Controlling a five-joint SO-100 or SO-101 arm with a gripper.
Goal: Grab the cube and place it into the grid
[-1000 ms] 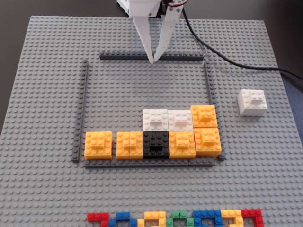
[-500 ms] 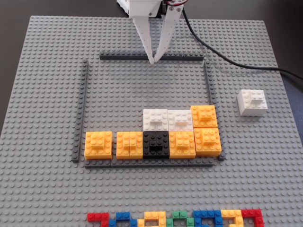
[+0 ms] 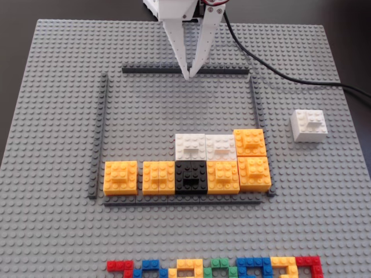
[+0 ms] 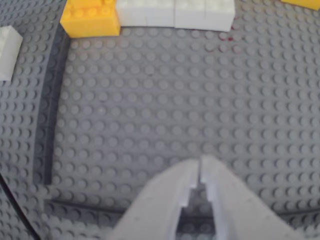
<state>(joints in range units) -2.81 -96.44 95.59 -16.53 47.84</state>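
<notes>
A loose white cube (image 3: 308, 125) sits on the grey baseplate (image 3: 58, 87) to the right of the dark-walled grid (image 3: 253, 104) in the fixed view; its edge shows at the left of the wrist view (image 4: 7, 50). Inside the grid, along its near wall, stand several orange cubes (image 3: 120, 177), two white cubes (image 3: 190, 146) and one black cube (image 3: 191, 177). My white gripper (image 3: 188, 75) hangs over the grid's far wall, fingertips together, holding nothing. In the wrist view the gripper (image 4: 200, 162) is shut and empty above bare studs.
A black cable (image 3: 272, 69) runs from the arm's base across the baseplate's far right. A row of coloured bricks (image 3: 214, 267) lies at the near edge. The grid's far half is bare studs.
</notes>
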